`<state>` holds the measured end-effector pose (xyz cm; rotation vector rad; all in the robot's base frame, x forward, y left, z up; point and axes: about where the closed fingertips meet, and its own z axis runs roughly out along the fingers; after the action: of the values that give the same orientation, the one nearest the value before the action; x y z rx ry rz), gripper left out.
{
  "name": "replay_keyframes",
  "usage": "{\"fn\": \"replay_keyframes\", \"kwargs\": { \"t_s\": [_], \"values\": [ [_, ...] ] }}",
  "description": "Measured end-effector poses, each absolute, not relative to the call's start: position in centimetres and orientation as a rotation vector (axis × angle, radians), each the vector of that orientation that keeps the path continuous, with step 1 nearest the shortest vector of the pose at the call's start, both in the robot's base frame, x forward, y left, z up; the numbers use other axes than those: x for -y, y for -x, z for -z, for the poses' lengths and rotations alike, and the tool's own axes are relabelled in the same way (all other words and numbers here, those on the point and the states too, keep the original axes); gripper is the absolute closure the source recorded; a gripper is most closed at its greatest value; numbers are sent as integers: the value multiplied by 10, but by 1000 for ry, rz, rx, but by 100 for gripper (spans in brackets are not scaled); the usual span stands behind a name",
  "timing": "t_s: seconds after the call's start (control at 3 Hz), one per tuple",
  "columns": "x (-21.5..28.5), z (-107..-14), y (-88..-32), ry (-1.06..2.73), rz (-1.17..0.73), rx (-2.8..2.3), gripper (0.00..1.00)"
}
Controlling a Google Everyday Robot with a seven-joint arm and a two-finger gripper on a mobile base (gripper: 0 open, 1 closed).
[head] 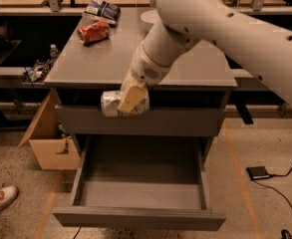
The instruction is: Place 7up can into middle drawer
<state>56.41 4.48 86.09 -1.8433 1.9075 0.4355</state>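
7up can [109, 104], lying sideways, was clamped in the gripper [129, 99], with the open middle drawer [135, 217] just below.

An orange-red can [93, 32] lies on the cabinet top [105, 66] near a dark packet [102, 10] (cardboard box [50, 146] and shoe [0, 201] on the floor [265, 213]).
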Motion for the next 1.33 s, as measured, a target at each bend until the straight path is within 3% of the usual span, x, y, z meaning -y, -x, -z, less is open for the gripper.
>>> {"fn": "replay_keyframes", "kwargs": {
  "t_s": [0.67, 1.33],
  "values": [
    [-38, -715, -505, 1808, -615, -2087, 100],
    [-31, -698, -513, 1795, -624, -2106, 100]
  ]
}}
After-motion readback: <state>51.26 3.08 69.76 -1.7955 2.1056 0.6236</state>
